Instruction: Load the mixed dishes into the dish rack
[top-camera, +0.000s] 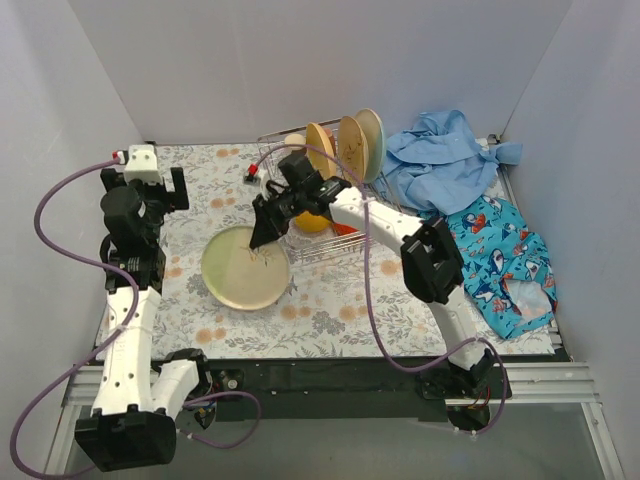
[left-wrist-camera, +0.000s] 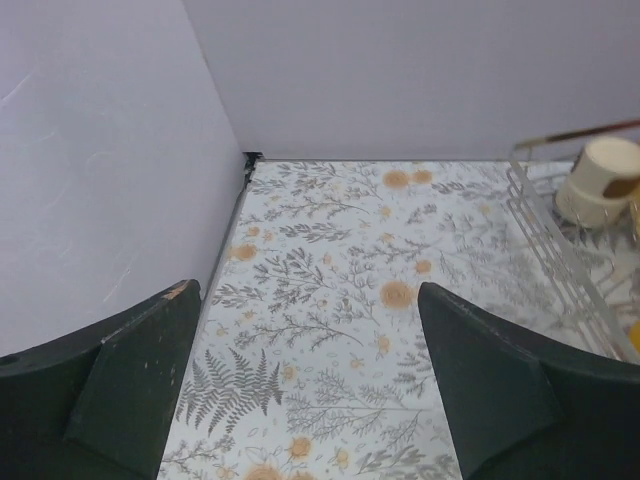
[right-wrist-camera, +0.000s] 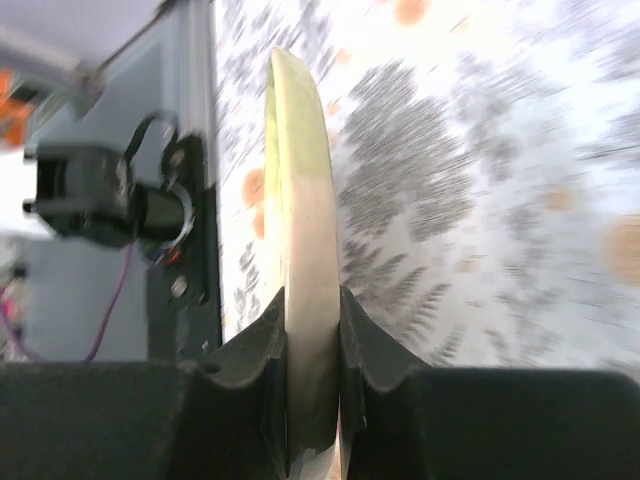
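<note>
Your right gripper (right-wrist-camera: 312, 320) is clamped on the rim of the pale plate (top-camera: 245, 268). The plate is near the middle of the table (top-camera: 330, 310), just left of the dish rack (top-camera: 335, 245). Your left gripper (left-wrist-camera: 305, 295) has its fingers wide apart with nothing between them, over the table's far-left part. The rack sits toward the far edge and holds three upright plates (top-camera: 352, 145), a cup (left-wrist-camera: 600, 180) and an orange bowl (top-camera: 312, 222).
</note>
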